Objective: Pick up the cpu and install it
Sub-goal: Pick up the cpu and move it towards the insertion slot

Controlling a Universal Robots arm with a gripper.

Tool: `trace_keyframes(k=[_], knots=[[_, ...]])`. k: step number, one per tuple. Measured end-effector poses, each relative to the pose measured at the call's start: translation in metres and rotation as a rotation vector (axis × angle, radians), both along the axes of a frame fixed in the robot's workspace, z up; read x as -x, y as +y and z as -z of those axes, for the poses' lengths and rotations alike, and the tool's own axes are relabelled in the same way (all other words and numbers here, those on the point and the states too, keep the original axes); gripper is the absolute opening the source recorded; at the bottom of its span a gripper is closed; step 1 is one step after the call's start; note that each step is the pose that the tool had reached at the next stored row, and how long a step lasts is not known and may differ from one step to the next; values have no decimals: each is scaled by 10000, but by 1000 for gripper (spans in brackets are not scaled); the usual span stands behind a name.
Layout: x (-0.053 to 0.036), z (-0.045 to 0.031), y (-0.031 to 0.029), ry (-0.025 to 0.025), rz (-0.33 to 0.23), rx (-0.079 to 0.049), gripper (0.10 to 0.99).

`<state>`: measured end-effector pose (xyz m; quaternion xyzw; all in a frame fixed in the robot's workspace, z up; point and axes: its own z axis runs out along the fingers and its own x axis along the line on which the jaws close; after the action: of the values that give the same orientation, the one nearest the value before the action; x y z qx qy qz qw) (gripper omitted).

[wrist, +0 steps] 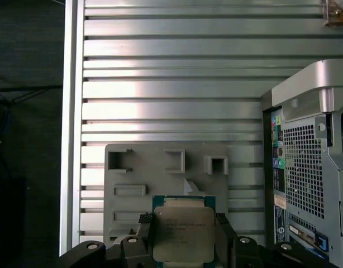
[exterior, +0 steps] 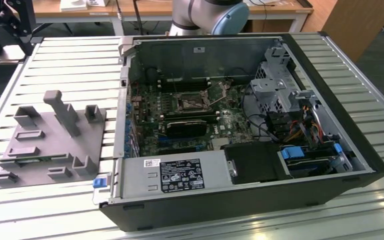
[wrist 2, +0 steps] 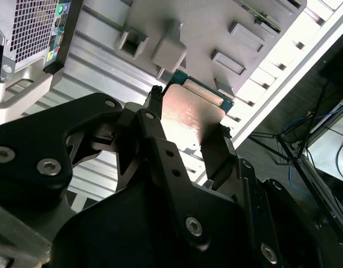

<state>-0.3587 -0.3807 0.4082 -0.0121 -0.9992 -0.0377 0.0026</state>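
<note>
Standing on one slatted metal table (exterior: 65, 65) are, from the exterior view's left, one grey tray (exterior: 52, 150) and one open computer case (exterior: 259, 197) with one socket (exterior: 193, 102) on its board. In both wrist views, the gripper's (wrist 2: 189, 111) two fingers (wrist 2: 160, 139) are clamped on opposite edges of the one cpu (wrist: 182, 234), which hangs over the tray, near the case.

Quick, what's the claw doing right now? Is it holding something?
The claw is closed on the cpu, gripping it by two opposite edges.
</note>
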Motion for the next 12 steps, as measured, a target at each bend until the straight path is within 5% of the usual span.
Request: trace_keyframes(k=[12], knots=[[-119, 0, 0, 0, 0, 0, 529]])
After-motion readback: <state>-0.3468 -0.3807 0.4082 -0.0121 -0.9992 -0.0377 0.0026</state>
